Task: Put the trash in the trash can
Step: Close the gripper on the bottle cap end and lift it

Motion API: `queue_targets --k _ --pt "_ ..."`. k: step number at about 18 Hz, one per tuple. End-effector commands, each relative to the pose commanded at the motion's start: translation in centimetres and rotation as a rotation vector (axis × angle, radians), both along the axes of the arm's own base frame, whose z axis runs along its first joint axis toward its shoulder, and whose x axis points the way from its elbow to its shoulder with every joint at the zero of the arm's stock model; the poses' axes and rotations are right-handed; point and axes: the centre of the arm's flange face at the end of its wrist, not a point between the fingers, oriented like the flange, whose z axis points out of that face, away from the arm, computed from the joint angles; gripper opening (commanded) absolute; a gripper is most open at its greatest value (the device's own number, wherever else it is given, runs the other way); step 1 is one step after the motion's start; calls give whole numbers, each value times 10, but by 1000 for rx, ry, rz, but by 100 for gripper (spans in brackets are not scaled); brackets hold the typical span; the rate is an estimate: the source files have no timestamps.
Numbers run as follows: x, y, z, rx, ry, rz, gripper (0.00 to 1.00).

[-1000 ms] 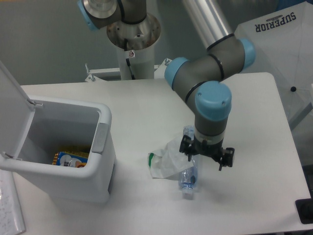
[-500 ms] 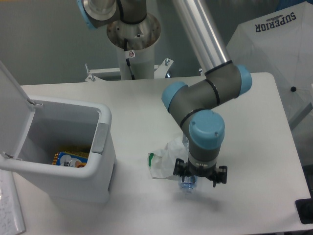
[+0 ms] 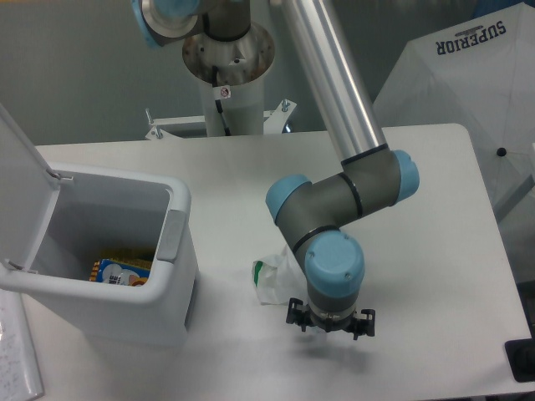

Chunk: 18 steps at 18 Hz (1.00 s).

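Claw (image 3: 329, 321) low over the table (image 3: 435, 217) beside the wrapper (image 3: 272, 276); gripper wide open. Trash can (image 3: 125, 251) lid open.

Behind my table (image 3: 251, 175) I see a plain grey wall (image 3: 75, 67). The tabletop is white with rounded corners, evenly lit. To my far side stands a white umbrella (image 3: 468, 75) printed SUPERIOR. A metal bracket (image 3: 180, 125) sits at the table's back edge.

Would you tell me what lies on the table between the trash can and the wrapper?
Nothing: in the fixed camera view, only bare white table separates the trash can from the wrapper.
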Motion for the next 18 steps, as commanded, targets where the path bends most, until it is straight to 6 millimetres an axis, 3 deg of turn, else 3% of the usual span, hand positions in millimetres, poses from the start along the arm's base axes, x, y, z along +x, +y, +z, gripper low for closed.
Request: queue_targets --k 2,3,4,7,9,14,18 --pt "12 3 -6 -19 -18 -18 100" --pt "18 2 -10 -36 -30 -26 92" --pt "19 1 -11 -51 -39 -27 73" --pt "22 -2 -8 -68 -51 -29 42" --pt "24 -5 -12 -79 -56 -29 39" --pt "22 -4 -4 -69 -38 -29 3" --pt "17 -5 22 -23 -20 -20 0"
